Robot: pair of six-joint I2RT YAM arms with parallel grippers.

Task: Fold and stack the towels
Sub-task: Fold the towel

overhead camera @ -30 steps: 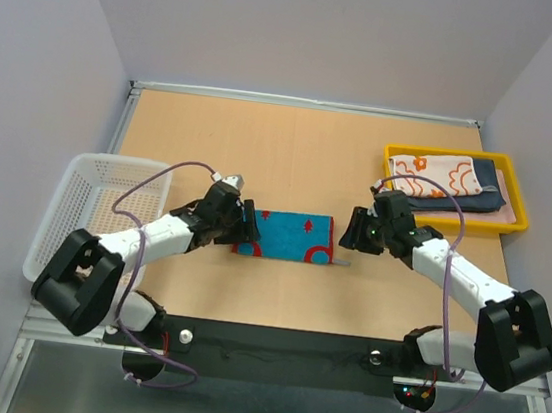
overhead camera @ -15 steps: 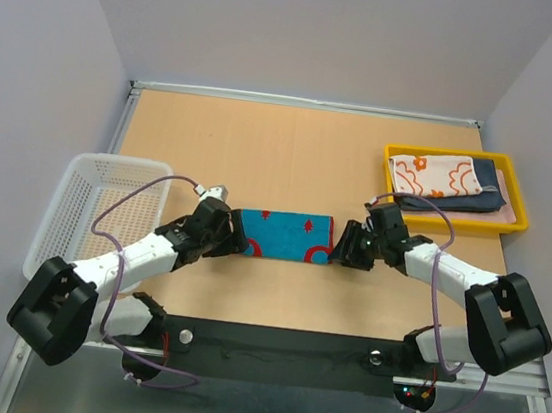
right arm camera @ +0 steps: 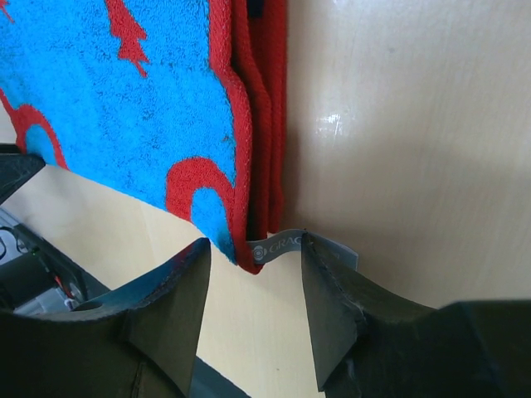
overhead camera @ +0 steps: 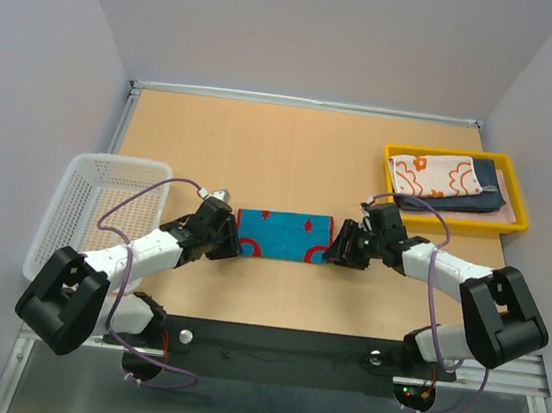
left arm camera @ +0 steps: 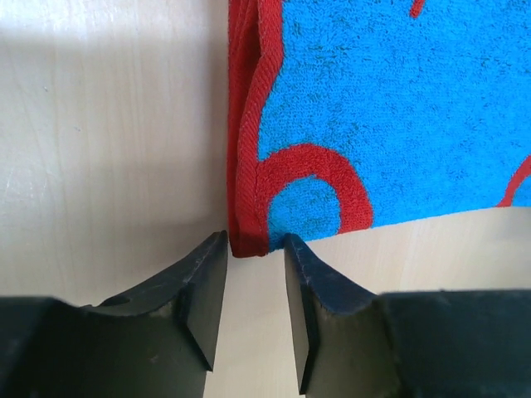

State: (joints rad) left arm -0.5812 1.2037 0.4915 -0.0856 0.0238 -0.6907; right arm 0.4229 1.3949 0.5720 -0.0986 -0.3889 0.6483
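Three folded towels lay stacked in the yellow tray [overhead camera: 459,154]: the orange-patterned towel [overhead camera: 431,173] on the navy towel [overhead camera: 480,202], a pink one at the bottom. The blue-and-red towel [overhead camera: 285,235] lay mid-tabletop [overhead camera: 293,148], folded to a strip; I judged a further fold and stacking outstanding. My left pincer [left arm camera: 255,249] and right pincer [right arm camera: 253,249] each straddled a near corner, jaws apart, nothing clamped.

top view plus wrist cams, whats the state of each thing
blue towel, folded into a strip, flat on the table
patterned towel, folded, atop the navy towel
navy towel, folded, in the tray
pink towel, folded, under the navy towel
tray, holding folded towels
basket, upright
left gripper, open, tips at a blue towel corner
right gripper, open, tips at another corner
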